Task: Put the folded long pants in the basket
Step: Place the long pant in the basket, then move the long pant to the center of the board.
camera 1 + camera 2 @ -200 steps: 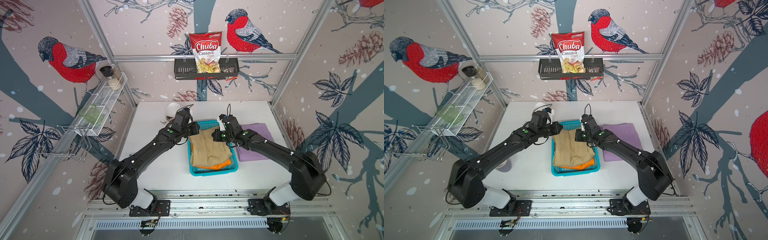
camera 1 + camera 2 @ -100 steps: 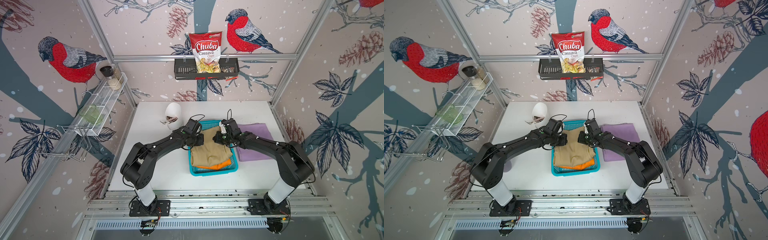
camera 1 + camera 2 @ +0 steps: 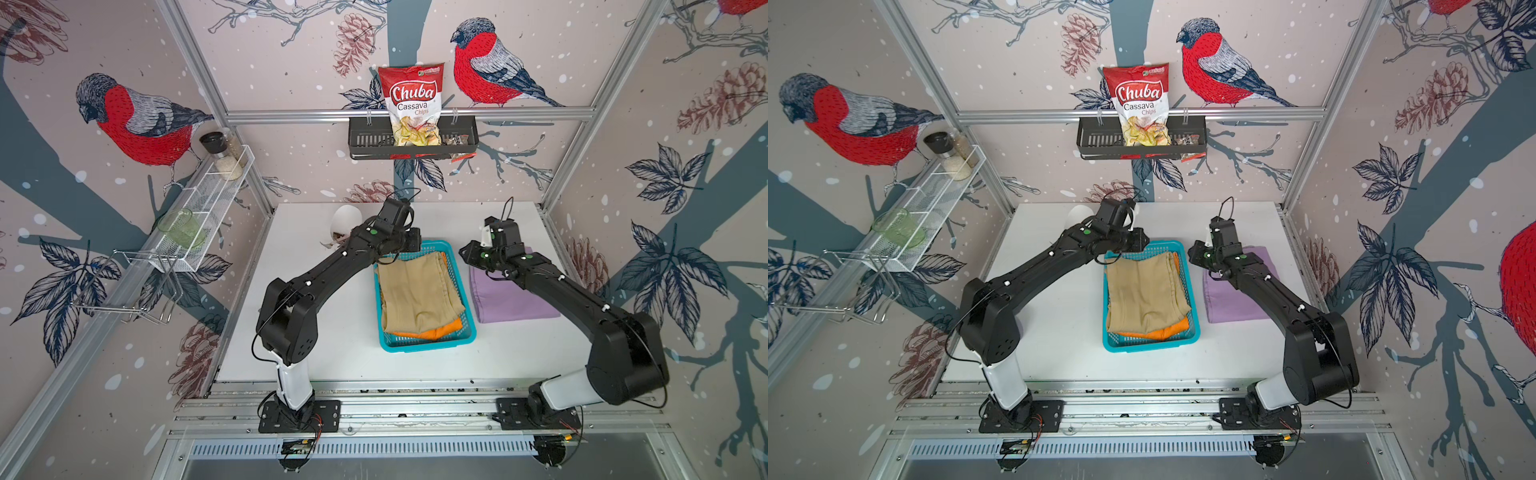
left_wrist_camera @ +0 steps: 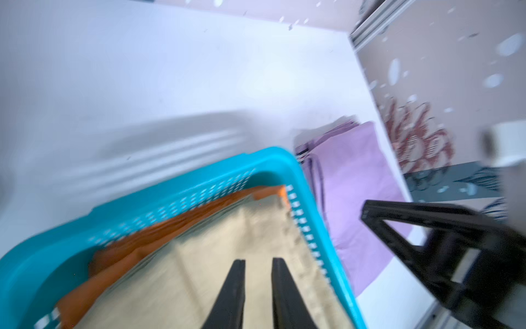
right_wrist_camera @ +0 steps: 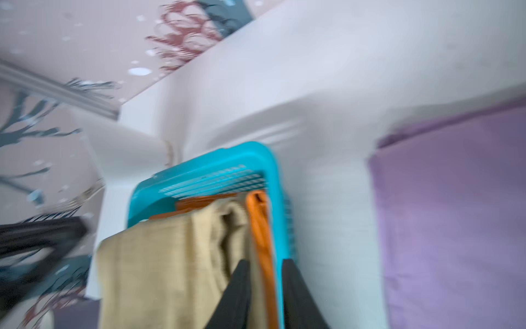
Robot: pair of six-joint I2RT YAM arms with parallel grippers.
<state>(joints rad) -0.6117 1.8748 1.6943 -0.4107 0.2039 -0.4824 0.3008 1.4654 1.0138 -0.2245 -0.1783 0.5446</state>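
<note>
In both top views the turquoise basket (image 3: 428,345) (image 3: 1150,344) sits mid-table. Tan folded long pants (image 3: 419,291) (image 3: 1144,291) lie in it on top of orange ones (image 3: 440,330) (image 3: 1163,332). Lilac folded long pants (image 3: 511,299) (image 3: 1229,299) lie flat on the table to the basket's right. My left gripper (image 3: 417,245) (image 4: 258,260) hovers over the basket's far left corner, slightly open, the tan cloth below its empty jaws. My right gripper (image 3: 464,253) (image 5: 266,262) hangs raised over the basket's right rim (image 5: 277,199), slightly open and empty.
A white egg-shaped object (image 3: 347,218) stands at the table's back left, behind my left arm. A black wall rack (image 3: 361,143) holds a chips bag (image 3: 411,104). A white wire shelf (image 3: 203,208) with jars runs along the left wall. The right arm crosses above the lilac pants.
Both grippers were shut on the tan pants over the basket; they have opened and let go. The tan pants now rest in the basket. The right gripper drew back rightward.
</note>
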